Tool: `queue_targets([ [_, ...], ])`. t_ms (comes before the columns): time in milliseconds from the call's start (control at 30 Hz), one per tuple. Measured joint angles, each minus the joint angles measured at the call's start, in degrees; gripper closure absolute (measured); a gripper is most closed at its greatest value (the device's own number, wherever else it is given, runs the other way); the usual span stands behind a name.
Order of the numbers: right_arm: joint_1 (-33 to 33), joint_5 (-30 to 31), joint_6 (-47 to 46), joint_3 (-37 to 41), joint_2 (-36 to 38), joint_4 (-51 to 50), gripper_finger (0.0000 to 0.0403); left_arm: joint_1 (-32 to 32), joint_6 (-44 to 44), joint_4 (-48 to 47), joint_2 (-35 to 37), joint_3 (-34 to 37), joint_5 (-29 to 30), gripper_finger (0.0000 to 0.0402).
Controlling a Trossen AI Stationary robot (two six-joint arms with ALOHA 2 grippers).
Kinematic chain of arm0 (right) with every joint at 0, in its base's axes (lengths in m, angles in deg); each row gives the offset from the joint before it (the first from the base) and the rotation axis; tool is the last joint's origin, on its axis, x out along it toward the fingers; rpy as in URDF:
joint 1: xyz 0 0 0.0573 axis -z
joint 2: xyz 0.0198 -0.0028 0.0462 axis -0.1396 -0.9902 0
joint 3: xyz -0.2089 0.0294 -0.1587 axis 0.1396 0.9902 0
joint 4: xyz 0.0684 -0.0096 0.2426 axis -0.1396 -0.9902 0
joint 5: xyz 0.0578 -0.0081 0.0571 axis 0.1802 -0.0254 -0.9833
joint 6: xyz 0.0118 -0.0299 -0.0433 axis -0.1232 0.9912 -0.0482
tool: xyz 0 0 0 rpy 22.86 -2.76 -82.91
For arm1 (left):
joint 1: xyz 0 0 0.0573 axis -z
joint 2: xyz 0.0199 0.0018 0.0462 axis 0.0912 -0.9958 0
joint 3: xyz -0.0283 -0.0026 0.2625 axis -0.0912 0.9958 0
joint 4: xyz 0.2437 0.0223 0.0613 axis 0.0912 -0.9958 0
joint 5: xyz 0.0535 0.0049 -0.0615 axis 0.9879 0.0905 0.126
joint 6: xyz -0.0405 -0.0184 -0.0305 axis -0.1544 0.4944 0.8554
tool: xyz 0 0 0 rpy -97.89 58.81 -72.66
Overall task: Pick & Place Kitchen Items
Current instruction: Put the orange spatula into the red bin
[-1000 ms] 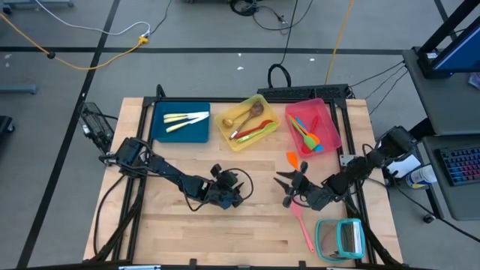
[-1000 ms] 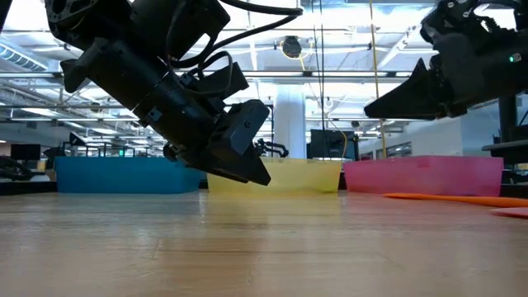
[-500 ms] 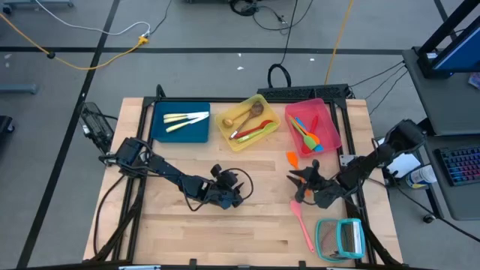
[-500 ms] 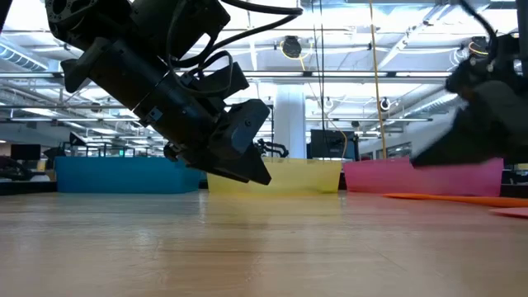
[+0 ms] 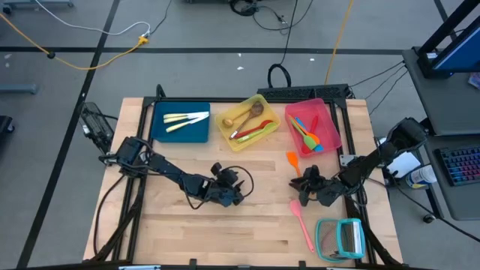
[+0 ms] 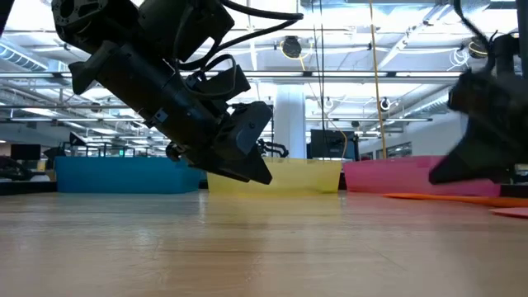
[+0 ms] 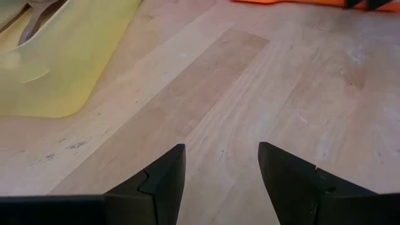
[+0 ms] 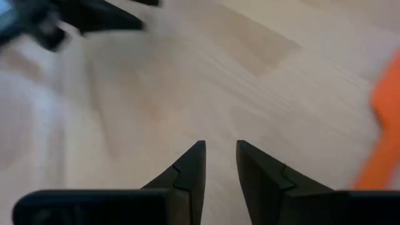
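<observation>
Orange first: locating the orange spatula point(image 5: 292, 160) flat on the table, just in front of the pink tray point(image 5: 328, 120) toward the far right corner, and the pink spatula point(image 5: 302, 223) flat nearer the front edge, beside the teal rack point(image 5: 341, 238) at the front right corner. Registering the change over the last second: right gripper point(image 8: 220, 149) having shifted from the table's middle toward the right edge, now hovering between the two loose spatulas, fingers narrowing to a slim gap and holding nothing. Reading this as an approach to one of those two spatulas, with the grasp not yet made; judging which one is not possible. Holding the left gripper point(image 5: 238, 193) in place over the middle of the table, fingers half open, empty, waiting. Counting the sorted items: pale-handled cutlery point(image 5: 185, 118) in the blue tray point(image 5: 180, 133), wooden spoons point(image 5: 247, 114) with a red utensil in the yellow tray point(image 5: 225, 120), coloured spatulas point(image 5: 307, 131) in the pink tray, all along the far edge. Finding no legible brand, label or writing anywhere.
</observation>
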Motion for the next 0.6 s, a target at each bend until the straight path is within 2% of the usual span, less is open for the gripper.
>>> queue_targets([
  [300,0.0,-0.1,14.6,-3.3,2.4,4.3,0.0321,0.0,0.1,-0.2,0.0,0.0,0.0,0.0195],
  [600,0.1,0.1,36.0,-3.3,2.4,19.9,0.0321,0.0,-2.8,0.2,0.0,0.0,-1.0,0.0195],
])
